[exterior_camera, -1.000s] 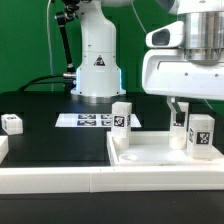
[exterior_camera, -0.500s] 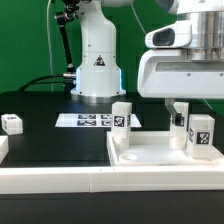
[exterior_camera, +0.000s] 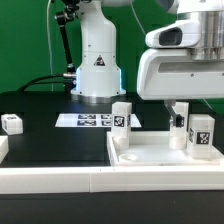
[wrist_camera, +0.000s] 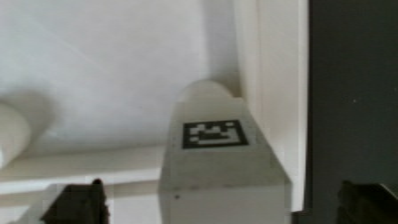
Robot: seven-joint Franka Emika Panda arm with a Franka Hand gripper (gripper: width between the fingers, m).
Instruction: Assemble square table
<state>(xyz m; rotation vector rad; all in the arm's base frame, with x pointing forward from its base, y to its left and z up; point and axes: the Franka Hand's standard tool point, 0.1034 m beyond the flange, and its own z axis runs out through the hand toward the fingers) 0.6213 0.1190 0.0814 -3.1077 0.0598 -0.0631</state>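
**Square table — parts as you see them**

- **Table top** (exterior_camera: 150, 156): a white square tray with a raised rim. It lies flat on the black table (exterior_camera: 40, 140), toward the exterior view's right and just behind the long white border rail (exterior_camera: 60, 183).
- **Left upright leg** (exterior_camera: 121, 117): a short white peg with its black-and-white tag facing the camera. It stands at the tray's rear corner on the exterior view's left.
- **Right upright leg** (exterior_camera: 201, 135): tagged like the first. It stands on the tray at the exterior view's right, near the arm's hand.
- **Loose leg** (exterior_camera: 12, 123): lies on the black table at the far exterior left, well apart from the tray.
- **Marker board** (exterior_camera: 88, 120): a thin white strip of tags lying flat on the table in front of the robot base (exterior_camera: 97, 65).
- **Gripper** (wrist_camera: 219, 204): hangs over the right front part of the tray. In the wrist view you see its two dark fingertips (wrist_camera: 75, 202) spread wide apart with a tagged leg (wrist_camera: 217, 150) between them. That leg stands close to the tray's raised rim (wrist_camera: 270, 60). There is a gap on each side, so neither fingertip touches it and nothing is gripped.
- **Not settled**: you cannot tell from these views whether the leg between the fingers is the right upright leg or another one behind it.
- **Rounded white shape** (wrist_camera: 15, 125): sits at the edge of the wrist view — too cropped to name.
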